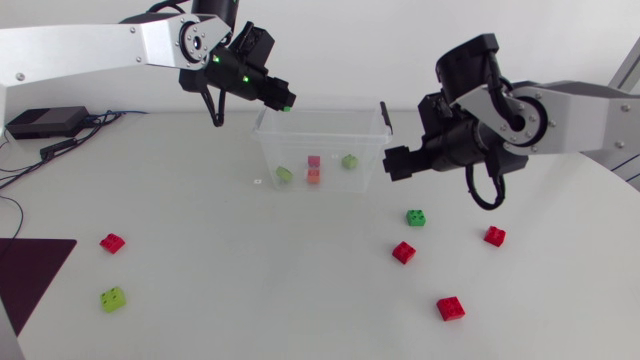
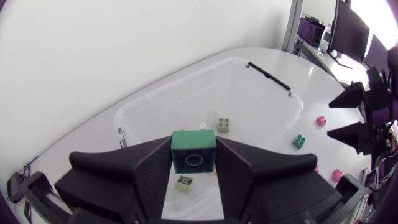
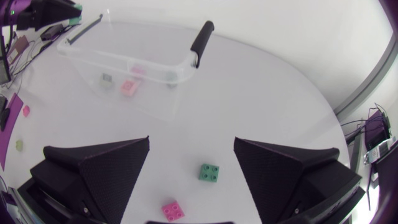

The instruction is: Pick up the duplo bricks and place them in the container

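Overhead first. Left claw (image 1: 280, 98) above the far corner of the clear container (image 1: 265, 150), clamped on a green brick (image 1: 287, 107) from two sides. Beneath and ahead of it, down in the tub: a lime brick (image 1: 285, 174), a pink brick (image 1: 314, 160), an orange brick (image 1: 313, 177) and a second lime brick (image 1: 349, 161). Right claw (image 1: 392, 165) just beside the container's end wall, fingers apart, gripping nothing. Nearest that claw on the table, a dark green brick (image 1: 416, 217). A little past it lies a red brick (image 1: 403, 252), and further out two more red ones. Well away from both claws are a lone red brick (image 1: 112, 242) and a lone lime brick (image 1: 113, 298).

Then the left wrist. Green brick (image 2: 194, 151) squeezed between both fingers (image 2: 152, 168), hollow underside toward the camera. Open container (image 2: 155, 93) right below. Inside, one lime brick just ahead of the fingertips and a pale one directly under the held brick. Beyond the tub's far end is the other claw (image 2: 339, 118), with its wedges spread.

Lastly the right wrist. Fingers (image 3: 106, 168) wide apart — dark green brick (image 3: 209, 172) on the table between them, touching neither. Red brick (image 3: 172, 210) closer in, toward the palm. Ahead of the claw, the container with its black handle (image 3: 202, 38) on the near end; bricks inside only dimly seen through the wall.
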Available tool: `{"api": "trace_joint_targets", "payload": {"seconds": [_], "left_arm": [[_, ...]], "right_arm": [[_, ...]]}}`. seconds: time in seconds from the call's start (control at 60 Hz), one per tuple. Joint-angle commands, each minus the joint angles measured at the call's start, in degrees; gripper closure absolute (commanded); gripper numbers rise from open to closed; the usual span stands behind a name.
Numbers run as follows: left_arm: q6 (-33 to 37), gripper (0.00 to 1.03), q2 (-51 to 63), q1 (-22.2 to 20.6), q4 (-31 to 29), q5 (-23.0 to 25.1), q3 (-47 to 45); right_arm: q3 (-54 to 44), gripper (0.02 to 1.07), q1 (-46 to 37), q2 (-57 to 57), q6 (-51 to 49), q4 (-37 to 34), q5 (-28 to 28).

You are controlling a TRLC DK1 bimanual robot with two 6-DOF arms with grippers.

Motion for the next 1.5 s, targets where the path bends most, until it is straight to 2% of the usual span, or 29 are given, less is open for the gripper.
{"api": "trace_joint_targets", "payload": {"seconds": [0.0, 0.05, 0.133, 0.25, 0.417, 0.483, 0.633, 0.767, 0.983, 1.05, 1.117, 1.267, 1.35, 1.483], "left_arm": [[-1.6, 0.4, 2.77, -0.66, 0.35, 0.43, 3.31], [-1.6, 0.18, 3.39, -1.01, -1.76, 0.34, 4.89], [-1.6, 0.05, 3.12, -1.27, -4.84, -0.01, 5.5], [-0.9, 0.05, 0.92, -0.4, -9.5, -0.97, 4.89], [1.74, 0.05, -5.23, 3.12, -13.72, -3.0, 0.14], [3.85, 0.05, -8.48, 5.58, -14.42, -3.87, -3.46], [7.62, 0.05, -14.81, 10.5, -14.86, -3.87, -11.46], [12.19, 0.05, -20.17, 15.95, -15.83, -3.79, -17.87], [17.91, 0.05, -26.94, 22.46, -15.83, -3.35, -28.25], [19.58, 0.05, -28.87, 24.13, -15.91, -3.35, -31.15], [21.16, 0.05, -30.63, 26.06, -15.91, -3.35, -34.05], [22.83, 0.05, -32.83, 29.31, -16.62, -3.44, -38.7], [23.01, 0.05, -33.09, 30.72, -17.23, -3.52, -40.64], [24.68, 0.05, -33.44, 33.18, -18.02, -3.7, -42.92]], "right_arm": [[-3.44, 0.07, -0.85, -1.62, -1.05, -0.36, -0.27], [-4.85, 0.07, -1.64, -1.54, -0.96, -0.19, -0.53], [-5.46, 0.07, -2.96, -0.04, 0.18, 0.08, -0.62], [-3.97, 0.07, -4.98, 3.65, 2.46, -0.63, -0.62], [-0.98, 0.07, -6.82, 11.21, 4.66, -1.95, -0.62], [-0.01, 0.08, -7.09, 14.2, 4.92, -1.95, -0.62], [2.71, 0.16, -7.88, 20.35, 5.19, -1.51, -0.62], [4.91, 0.17, -8.05, 24.39, 5.45, -1.24, -0.62], [7.37, 0.47, -8.49, 27.2, 5.28, -0.45, -0.53], [7.81, 0.52, -8.4, 27.82, 5.28, -0.72, -0.18], [7.81, 0.57, -8.4, 28.26, 5.36, -1.07, 0.7], [7.81, 0.57, -8.23, 30.46, 5.54, -2.56, 0.96], [7.72, 0.71, -8.49, 31.07, 5.36, -2.82, 0.87], [5.26, 0.74, -9.28, 27.64, 3.96, -2.91, 0.26]]}}
